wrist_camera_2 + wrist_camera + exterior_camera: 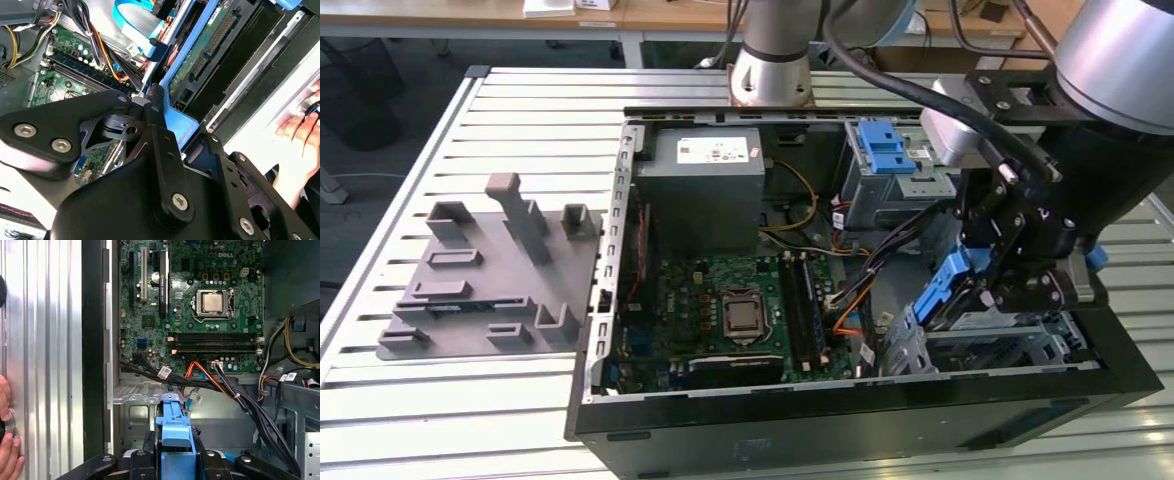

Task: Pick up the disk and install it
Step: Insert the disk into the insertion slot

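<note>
The disk (945,292) hangs edge-up in the front corner of the open computer case, at the exterior view's right, over a metal drive cage (1014,345). Its blue side rail (175,437) sits between my black fingers (148,452) in the first wrist view. The second wrist view shows the disk's green circuit-board underside (202,47) and one black finger (156,100) pressed against the blue rail. My gripper (994,295) is shut on the disk.
Inside the case are the motherboard (734,310), a grey power-supply box (707,190), a second cage with a blue latch (891,155) and loose cables (235,395). A grey fixture (480,280) lies on the slatted table. A person's hand (300,135) rests beside the case.
</note>
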Tool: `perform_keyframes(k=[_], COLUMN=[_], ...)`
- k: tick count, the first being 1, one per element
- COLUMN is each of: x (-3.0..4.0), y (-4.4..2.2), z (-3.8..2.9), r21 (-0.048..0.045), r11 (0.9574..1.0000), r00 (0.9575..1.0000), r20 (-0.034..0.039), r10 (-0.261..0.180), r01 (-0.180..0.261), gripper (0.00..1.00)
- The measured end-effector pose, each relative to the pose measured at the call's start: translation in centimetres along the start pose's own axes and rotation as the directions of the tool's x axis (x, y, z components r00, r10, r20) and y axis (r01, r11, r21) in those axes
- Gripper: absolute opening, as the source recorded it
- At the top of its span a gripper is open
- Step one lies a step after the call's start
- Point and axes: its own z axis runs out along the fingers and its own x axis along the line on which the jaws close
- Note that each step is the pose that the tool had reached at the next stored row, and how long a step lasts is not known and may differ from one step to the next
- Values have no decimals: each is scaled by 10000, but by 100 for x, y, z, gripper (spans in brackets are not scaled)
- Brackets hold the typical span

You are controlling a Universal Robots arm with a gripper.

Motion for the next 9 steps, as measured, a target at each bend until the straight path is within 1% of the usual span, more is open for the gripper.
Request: perform_keyframes(k=[3, 9], x=[0, 0], y=[0, 0], z=[29, 33], r21=[1, 0], r11=[10000, 10000], r00=[10000, 10000], r20=[0, 0], r10=[0, 0], r01=[0, 0], gripper=[36, 36])
